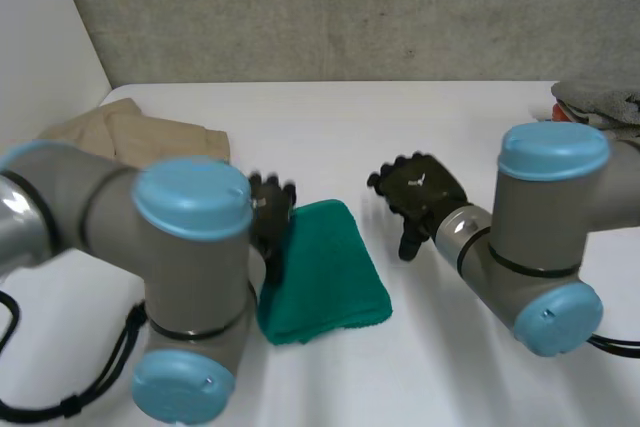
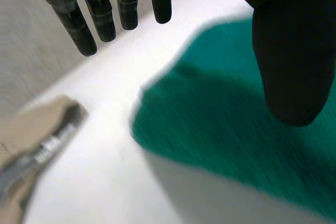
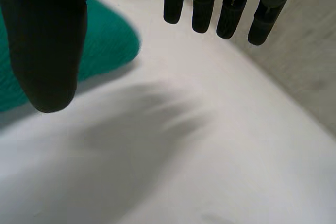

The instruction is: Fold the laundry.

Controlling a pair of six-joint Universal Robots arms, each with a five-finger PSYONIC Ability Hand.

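Observation:
A folded green cloth (image 1: 325,272) lies on the white table (image 1: 420,127), in front of me and between the arms. My left hand (image 1: 268,209) hovers at the cloth's left edge, fingers (image 2: 100,17) straight and open, the thumb (image 2: 294,61) over the green cloth (image 2: 236,129). To the right of the cloth my right hand (image 1: 420,197) is lifted off the table, apart from it, with fingers (image 3: 231,9) spread and nothing held. Beside its thumb (image 3: 47,51) a rounded edge of the green cloth (image 3: 105,40) shows.
A folded beige garment (image 1: 130,132) lies at the back left of the table, also seen beyond my left fingertips (image 2: 31,150). A grey and orange pile of laundry (image 1: 600,107) sits at the far right edge. Bare table stretches behind and in front of the cloth.

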